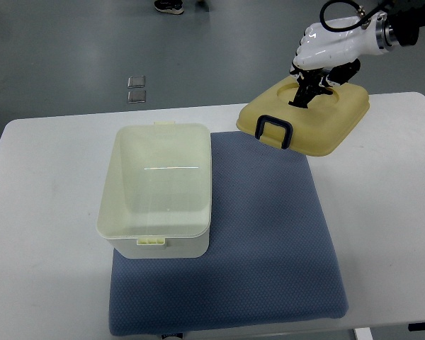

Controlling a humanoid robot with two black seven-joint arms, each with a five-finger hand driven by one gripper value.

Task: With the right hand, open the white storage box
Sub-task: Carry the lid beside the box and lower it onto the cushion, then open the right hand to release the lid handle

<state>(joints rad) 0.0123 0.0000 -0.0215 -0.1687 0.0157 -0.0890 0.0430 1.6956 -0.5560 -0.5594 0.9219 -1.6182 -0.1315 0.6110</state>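
Top view | right hand [313,83] pinching the lid [306,117] by its recessed grip, holding it tilted, up and right of the storage box [156,191] | box lying open, clear for access

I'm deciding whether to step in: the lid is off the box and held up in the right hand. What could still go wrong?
1. The right hand grips the lid only at its top centre, and the lid hangs tilted, so it might slip.
2. The lid is over the mat edge, near the open box; lowered carelessly, it may knock it.
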